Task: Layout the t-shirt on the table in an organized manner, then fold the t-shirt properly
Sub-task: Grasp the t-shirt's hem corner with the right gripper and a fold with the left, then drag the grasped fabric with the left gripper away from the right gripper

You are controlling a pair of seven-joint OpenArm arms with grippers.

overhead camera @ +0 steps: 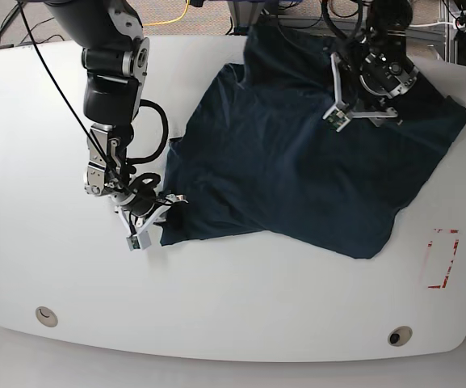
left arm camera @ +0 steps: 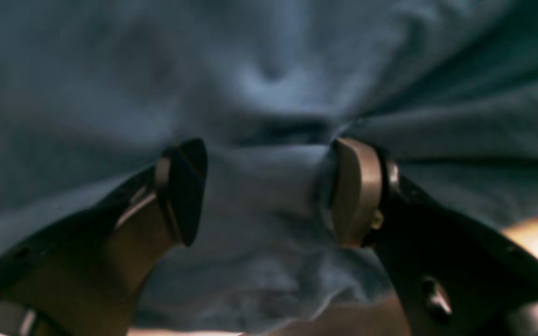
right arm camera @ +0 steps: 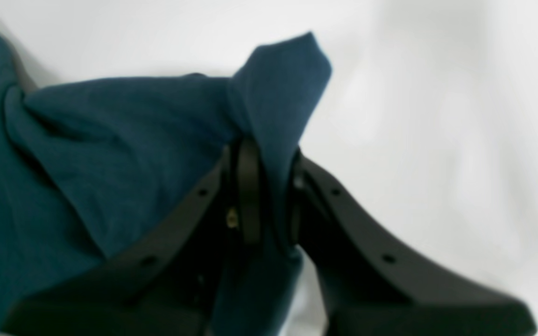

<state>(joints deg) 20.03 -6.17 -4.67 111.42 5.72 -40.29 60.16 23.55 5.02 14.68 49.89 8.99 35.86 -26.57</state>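
The dark navy t-shirt lies mostly spread and wrinkled across the middle and right of the white table. My right gripper sits at the shirt's lower left corner. In the right wrist view the right gripper is shut on a fold of the t-shirt, and a pointed tip of cloth sticks up past the fingers. My left gripper is above the shirt's upper right part. In the left wrist view the left gripper stands open, with a ridge of the t-shirt between its wide-apart fingers.
A red tape rectangle marks the table at the right, just past the shirt's lower edge. Two round grommet holes sit near the front edge. Cables and equipment line the far edge behind the arms.
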